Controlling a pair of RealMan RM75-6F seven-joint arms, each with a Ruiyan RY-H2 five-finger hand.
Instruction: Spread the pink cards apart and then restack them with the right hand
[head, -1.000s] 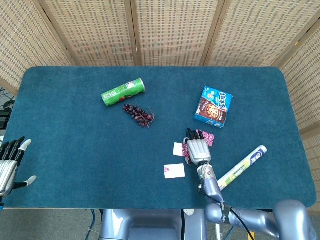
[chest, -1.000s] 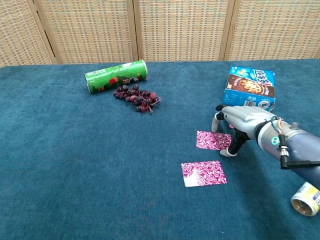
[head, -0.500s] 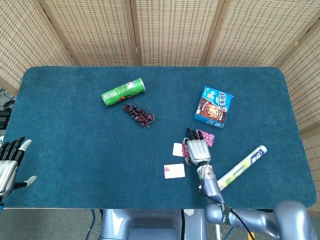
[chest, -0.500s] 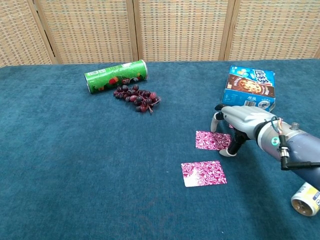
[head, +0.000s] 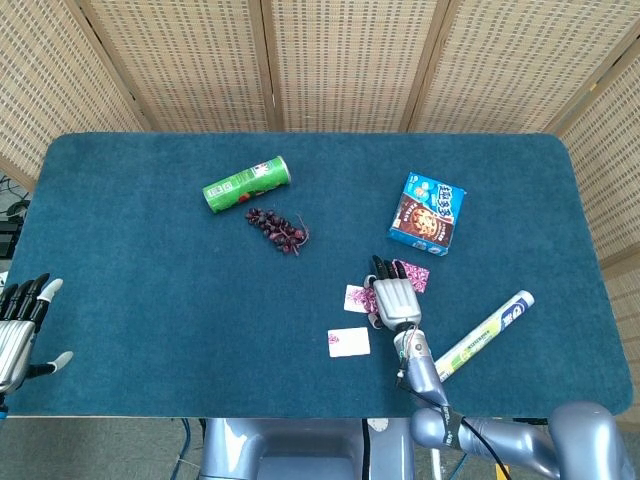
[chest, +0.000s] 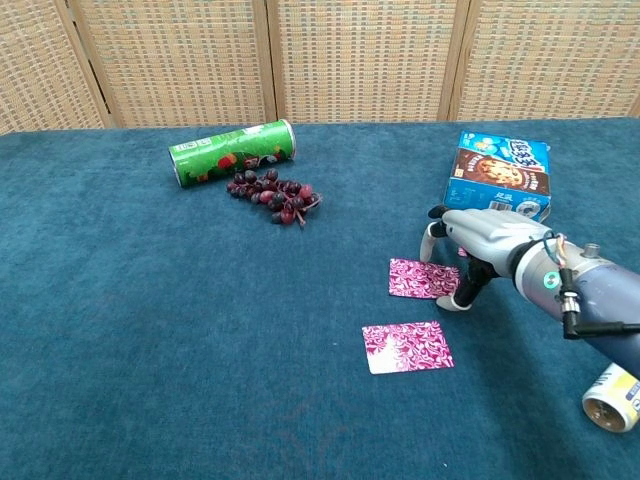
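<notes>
The fingers (chest: 436, 240) of the right hand (chest: 480, 240) are arched down, tips resting on or just beside the far pink card (chest: 424, 279); they hold nothing that I can make out, and whether they press the card is unclear. In the head view a further pink card (head: 412, 272) peeks out on the right of the hand. The near pink card (chest: 407, 346) lies apart, closer to the front edge of the tabletop (chest: 120, 330). So the spreading looks done or nearly so; restacking is left. The right forearm reaches in from the near right, wrist raised. The left hand (head: 18, 325) hangs at the near left edge, fingers apart, empty.
</notes>
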